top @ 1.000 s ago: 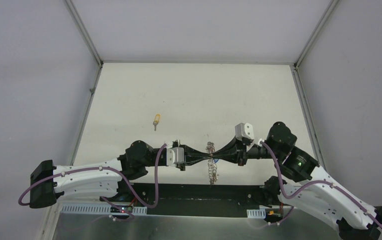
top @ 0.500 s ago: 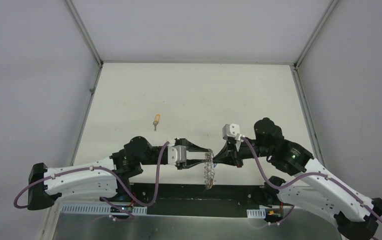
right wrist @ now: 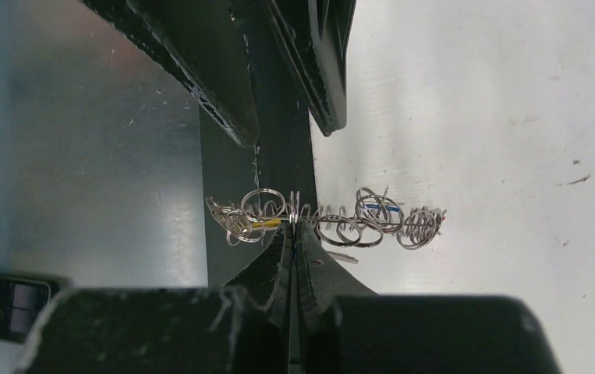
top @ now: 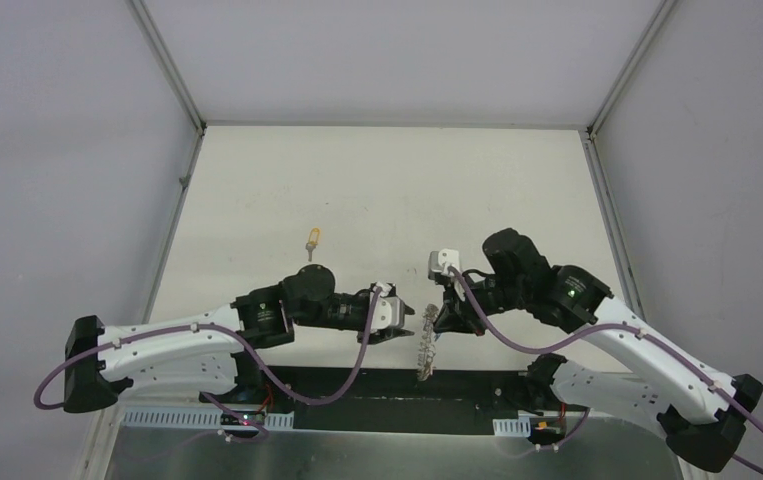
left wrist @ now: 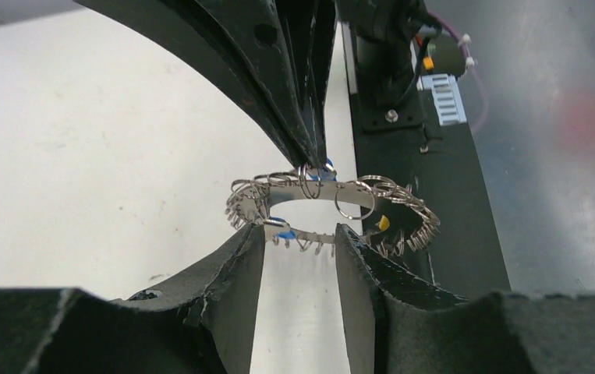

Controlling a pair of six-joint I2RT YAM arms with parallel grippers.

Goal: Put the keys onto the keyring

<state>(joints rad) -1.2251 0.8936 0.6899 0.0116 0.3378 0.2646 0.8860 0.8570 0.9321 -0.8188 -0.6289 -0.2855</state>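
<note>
Right gripper clamps large grey wiry metal keyring, hanging; left gripper spread, empty, alongside. Next, likely: left gripper grasps keyring too.

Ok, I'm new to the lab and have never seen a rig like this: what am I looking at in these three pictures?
Two robot arms are bolted at the near edge of a white table. The wide picture comes from a fixed camera above and behind them. The other two come from a camera on each wrist, so the black wedges in the foreground are that arm's own fingers. The right gripper is pinched shut on a wiry metal keyring, holding it up. The left gripper faces it, open, fingertips close to the ring. Small blue key heads show among its coils. One yellow-headed key lies alone on the table.
</note>
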